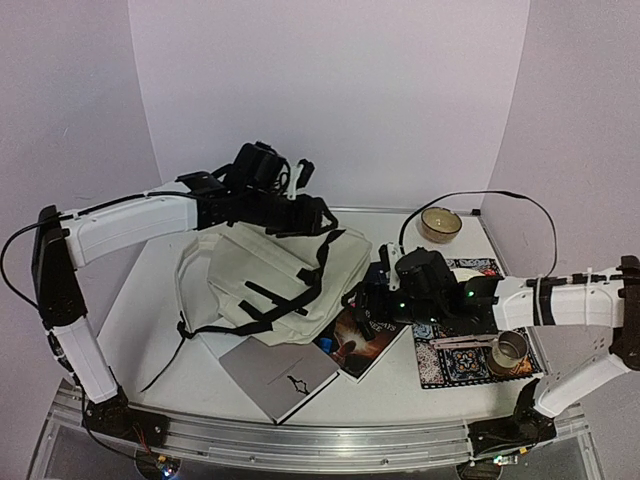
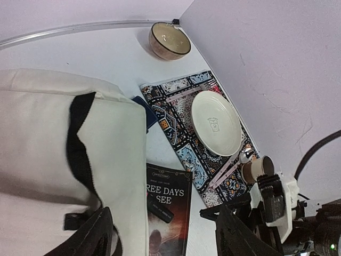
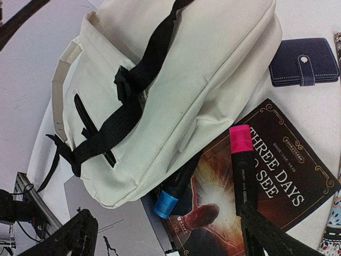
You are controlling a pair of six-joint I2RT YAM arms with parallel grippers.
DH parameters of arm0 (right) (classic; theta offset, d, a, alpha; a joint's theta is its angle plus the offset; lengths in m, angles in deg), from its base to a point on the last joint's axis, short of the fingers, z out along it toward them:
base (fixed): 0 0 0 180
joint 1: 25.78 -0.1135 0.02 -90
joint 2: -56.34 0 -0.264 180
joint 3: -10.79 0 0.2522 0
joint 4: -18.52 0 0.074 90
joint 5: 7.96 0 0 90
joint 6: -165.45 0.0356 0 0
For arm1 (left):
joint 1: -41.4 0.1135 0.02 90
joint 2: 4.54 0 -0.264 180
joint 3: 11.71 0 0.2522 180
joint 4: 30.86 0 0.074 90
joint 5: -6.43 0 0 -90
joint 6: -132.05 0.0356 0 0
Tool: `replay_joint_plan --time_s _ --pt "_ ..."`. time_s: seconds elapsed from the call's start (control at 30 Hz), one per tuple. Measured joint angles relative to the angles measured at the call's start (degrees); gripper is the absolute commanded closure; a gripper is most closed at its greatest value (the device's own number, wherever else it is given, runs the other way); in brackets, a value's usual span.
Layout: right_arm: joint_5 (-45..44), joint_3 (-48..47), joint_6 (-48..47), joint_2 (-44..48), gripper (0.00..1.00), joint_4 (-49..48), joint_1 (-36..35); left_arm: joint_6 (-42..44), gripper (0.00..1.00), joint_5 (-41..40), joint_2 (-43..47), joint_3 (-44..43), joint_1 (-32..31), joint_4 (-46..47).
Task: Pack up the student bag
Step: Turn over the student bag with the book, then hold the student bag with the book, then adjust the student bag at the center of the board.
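Black fingers (image 3: 74, 237) of the right claw (image 3: 165, 226) fill the bottom of its wrist view, spread wide with nothing between them, above a dark book (image 3: 266, 176) titled Three Days to See. On the cover lies a pink-capped marker (image 3: 242, 160) — its lower end runs down to one finger, and I cannot tell whether they touch. A blue-capped marker (image 3: 171, 194) pokes out from under the student bag (image 3: 176, 80), which lies flat on the white tabletop (image 1: 140, 300) left of centre, black straps across it. A navy wallet (image 3: 303, 61) sits just beside the bag. The left claw (image 2: 164, 226) hangs over the bag's far edge, jaws apart and empty. A flat grey book (image 1: 278, 375) lies at the bag's near edge — to the right, a patterned placemat (image 2: 178, 106) carries a plate (image 2: 216, 122) and a cup (image 2: 256, 169), with a bowl (image 2: 169, 40) beyond.
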Motion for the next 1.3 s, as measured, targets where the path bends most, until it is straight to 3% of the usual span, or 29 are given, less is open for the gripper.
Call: replay_joint_plan --time_s 0.27,0.57,0.8,1.1,1.3 --pt "-2.1 -2.9 5.2 -9.2 0.25 -4.7 -1.2 2.1 0.30 1.1 13.3 16.2 7.9 -1.1" --pt "-3.6 -7.7 7.7 -16.8 0.39 -8.3 -1.2 2.7 0.30 3.9 18.8 28.6 7.4 -3.2" --pt "-4.3 -8.8 8.5 -20.6 0.53 -9.3 -1.2 3.9 0.28 7.0 18.8 29.9 6.8 -3.5" --pt "-3.6 -9.5 8.6 -22.2 0.98 -10.1 -1.2 8.3 0.26 5.0 12.2 29.6 2.5 -3.2" --pt "-1.5 -9.5 8.2 -22.2 1.00 -10.2 -1.2 11.6 0.24 -1.1 9.0 26.8 -0.7 -3.7"
